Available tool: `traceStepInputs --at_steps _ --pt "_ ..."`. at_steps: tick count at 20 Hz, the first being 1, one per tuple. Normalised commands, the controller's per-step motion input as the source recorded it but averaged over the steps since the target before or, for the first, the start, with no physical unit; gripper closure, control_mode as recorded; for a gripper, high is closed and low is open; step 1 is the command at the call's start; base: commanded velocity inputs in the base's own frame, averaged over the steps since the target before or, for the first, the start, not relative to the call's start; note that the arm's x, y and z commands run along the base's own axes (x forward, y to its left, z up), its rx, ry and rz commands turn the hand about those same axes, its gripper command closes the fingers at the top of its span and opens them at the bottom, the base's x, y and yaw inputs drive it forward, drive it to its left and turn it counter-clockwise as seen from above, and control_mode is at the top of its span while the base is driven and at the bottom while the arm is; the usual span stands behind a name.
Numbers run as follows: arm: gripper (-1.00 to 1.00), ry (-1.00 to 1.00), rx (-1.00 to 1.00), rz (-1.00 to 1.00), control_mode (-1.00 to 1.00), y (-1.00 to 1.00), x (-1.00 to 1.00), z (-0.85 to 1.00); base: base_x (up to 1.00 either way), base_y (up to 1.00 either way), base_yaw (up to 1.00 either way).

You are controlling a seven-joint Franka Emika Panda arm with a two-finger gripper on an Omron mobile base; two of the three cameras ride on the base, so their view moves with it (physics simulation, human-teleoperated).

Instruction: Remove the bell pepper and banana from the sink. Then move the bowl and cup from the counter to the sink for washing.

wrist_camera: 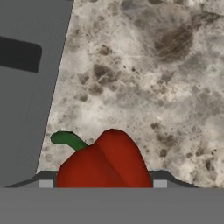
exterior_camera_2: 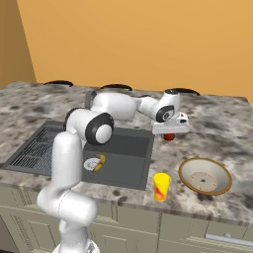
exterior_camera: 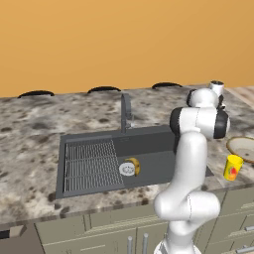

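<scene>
Speckled counter (exterior_camera_2: 217, 123) — bowl (exterior_camera_2: 205, 176) and cup (exterior_camera_2: 161, 187) on it.

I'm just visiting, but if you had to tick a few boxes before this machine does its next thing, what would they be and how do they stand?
1. Bell pepper out of the sink, over the counter: ok.
2. Tool let go of the pepper: cannot tell; the pepper sits between its tips.
3. Banana out of the sink: not ok, it lies by the drain.
4. Cup upright on the counter, ready: ok.
5. Bowl on the counter, beside the cup: ok.
</scene>
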Motion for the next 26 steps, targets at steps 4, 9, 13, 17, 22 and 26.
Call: traceStepInputs --at_steps 4,9,13,17,22,26 --pt "1.0 0.0 0.01 0.0 -1.0 -0.16 0.18 -0.32 0.0 0.0 0.0" --pt "1.0 0.0 0.01 0.0 -1.0 -0.14 0.19 -0.29 0.0 0.0 0.0" --pt "1.0 0.02 0.0 0.0 -1.0 -0.12 0.19 -0.31 0.0 0.0 0.0" --pt "1.0 0.03 0.0 0.0 -1.0 -0.13 0.19 -0.3 0.0 0.0 0.0" --pt "1.0 0.03 0.01 0.0 -1.0 -0.13 0.16 -0.29 0.0 0.0 0.0" --pt "1.0 0.02 0.02 0.0 -1.0 -0.1 0.07 -0.28 0.0 0.0 0.0"
